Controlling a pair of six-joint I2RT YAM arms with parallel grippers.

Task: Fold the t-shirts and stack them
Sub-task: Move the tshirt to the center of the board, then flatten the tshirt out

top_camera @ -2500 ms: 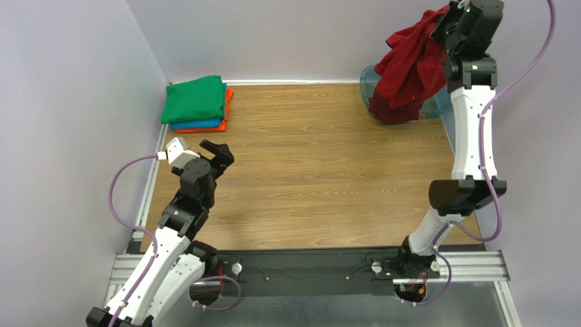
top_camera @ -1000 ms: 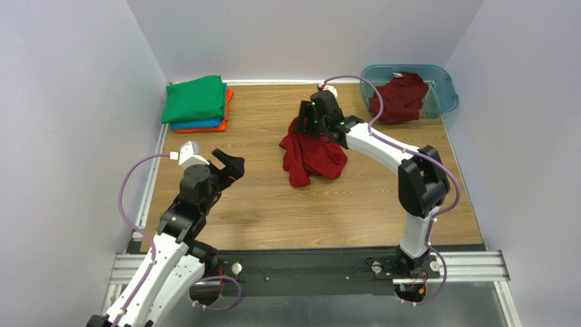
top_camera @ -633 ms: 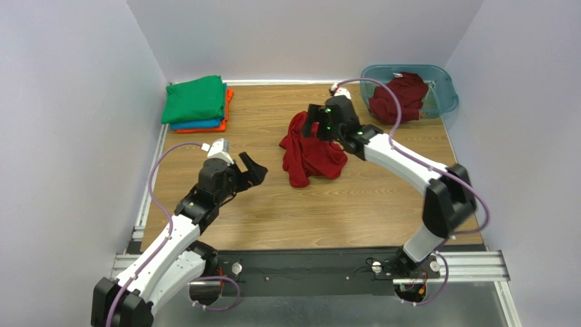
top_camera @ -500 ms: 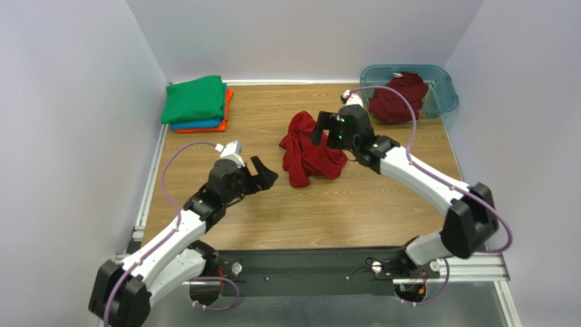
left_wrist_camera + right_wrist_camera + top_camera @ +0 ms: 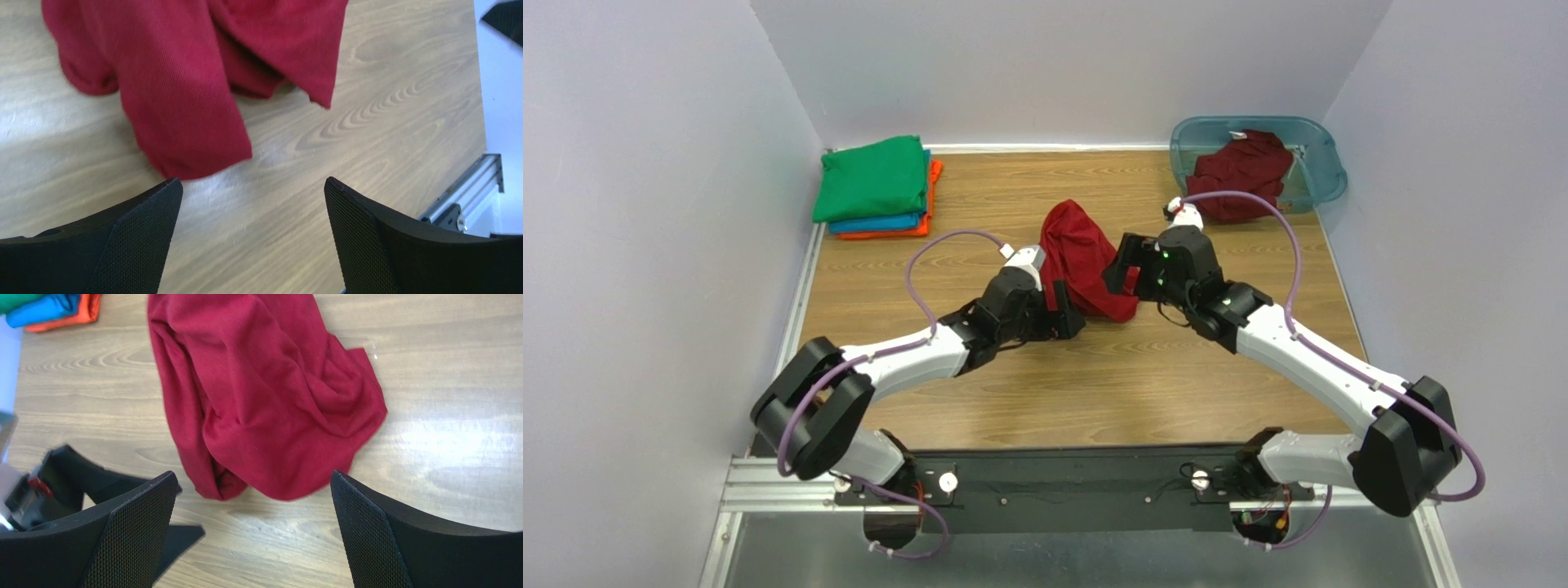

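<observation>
A crumpled dark red t-shirt (image 5: 1081, 251) (image 5: 184, 79) (image 5: 264, 398) lies in the middle of the table. My left gripper (image 5: 1063, 312) (image 5: 251, 190) hovers just off its near left edge, jaws wide apart with only bare wood between them. My right gripper (image 5: 1124, 270) (image 5: 255, 481) stands open at the shirt's near right edge, holding nothing. A folded stack sits at the back left: green t-shirt (image 5: 873, 178) on top, then blue (image 5: 891, 224), then orange (image 5: 934, 184). A second dark red t-shirt (image 5: 1238, 178) lies bunched in the teal tub (image 5: 1314, 165).
Grey walls close in the left, back and right sides. The tub stands in the back right corner. The left gripper's black body (image 5: 67, 478) shows in the right wrist view, close beside the shirt. A metal rail (image 5: 1075, 472) runs along the near edge.
The right gripper let go of the red shirt on the table and drew back toward the near side. The left arm swung right, up to the shirt's near edge.
</observation>
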